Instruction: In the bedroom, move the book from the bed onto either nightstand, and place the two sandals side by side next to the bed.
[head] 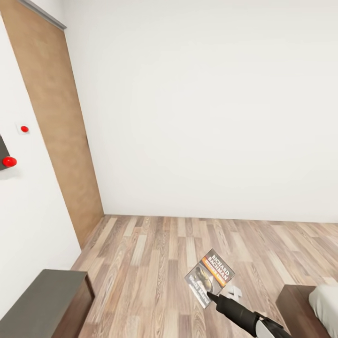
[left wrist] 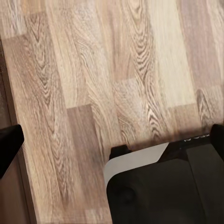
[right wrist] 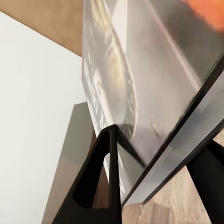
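Book (head: 210,278), a thin paperback with a dark grey cover, an orange band and white lettering, is held tilted in the air above the brown wood-plank floor (head: 155,253), clamped at its lower edge by the black right gripper (head: 211,295). In the right wrist view the two black fingers (right wrist: 95,179) are seen pressed on either side of the book's (right wrist: 140,84) cover. A low dark-brown wooden cabinet with a glossy top (head: 44,303) is seen by the white wall at lower left, and the corner of the dark wooden bed frame with pale mattress (head: 310,305) at lower right. A light wooden door (head: 61,122) is set in the left wall. In the left wrist view only plank floor (left wrist: 93,93) and dark parts are seen; the left gripper's state cannot be told.
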